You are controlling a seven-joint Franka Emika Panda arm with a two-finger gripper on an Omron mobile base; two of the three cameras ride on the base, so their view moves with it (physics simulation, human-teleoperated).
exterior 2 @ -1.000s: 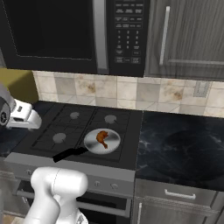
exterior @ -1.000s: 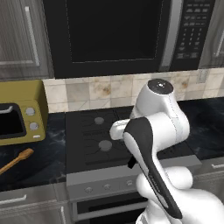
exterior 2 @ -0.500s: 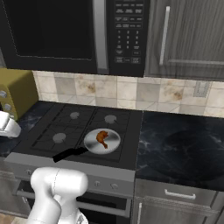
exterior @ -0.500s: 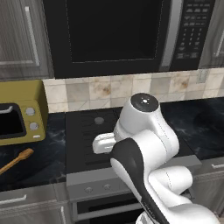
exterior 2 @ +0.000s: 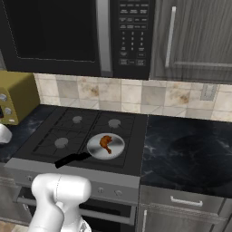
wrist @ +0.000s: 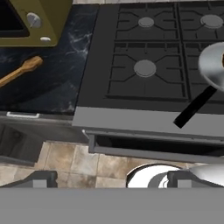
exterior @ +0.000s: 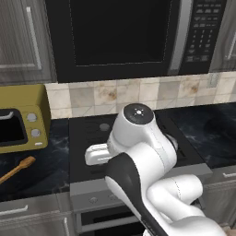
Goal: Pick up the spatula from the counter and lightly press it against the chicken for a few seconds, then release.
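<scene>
The wooden spatula [wrist: 19, 72] lies on the dark counter left of the stove, its broad end toward the stove; the left base view has the spatula [exterior: 17, 169] at its left edge. The chicken piece [exterior 2: 106, 142] rests in a silver pan [exterior 2: 115, 152] on the front right burner, with the pan's black handle [wrist: 194, 107] pointing toward the stove front. My gripper [wrist: 113, 180] is open, its fingers [wrist: 39, 178] wide apart with nothing between them. It hangs above the stove's front edge, to the right of the spatula and left of the pan.
A yellow toaster oven [exterior: 20, 122] stands on the counter just behind the spatula. A black microwave [exterior: 120, 32] hangs over the stove [exterior 2: 68, 131]. Dark counter [exterior 2: 190, 149] runs to the right of the stove. My own arm [exterior: 138, 152] blocks much of the stove in the left base view.
The arm has swung to the left, carrying the hand out toward the left edge of the right base view. The gripper has stayed open; spatula and pan have not moved.
</scene>
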